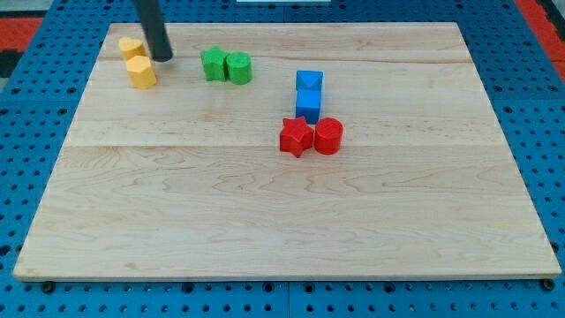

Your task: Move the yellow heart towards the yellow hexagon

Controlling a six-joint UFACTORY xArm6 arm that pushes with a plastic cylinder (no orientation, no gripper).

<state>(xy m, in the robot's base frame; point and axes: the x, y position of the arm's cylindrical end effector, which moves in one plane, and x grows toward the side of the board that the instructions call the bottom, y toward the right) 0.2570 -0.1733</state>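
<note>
End effector being a bare dark rod with nothing to open or close, my tip (163, 58) rests just right of the yellow heart block (131, 47), which already touches the yellow hexagon block (141, 72) below it, so any remaining nudge should be gentle.

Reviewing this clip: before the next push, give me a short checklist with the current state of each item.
1. Yellow heart in view: ok.
2. Yellow hexagon in view, just below the heart: ok.
3. Heart and hexagon already touching: cannot tell; they look adjacent.
4. My tip near the pair: ok, just to their right.
5. Tip on the heart's far side from the hexagon: not ok.
6. Green blocks clear of the pair: ok.
</note>
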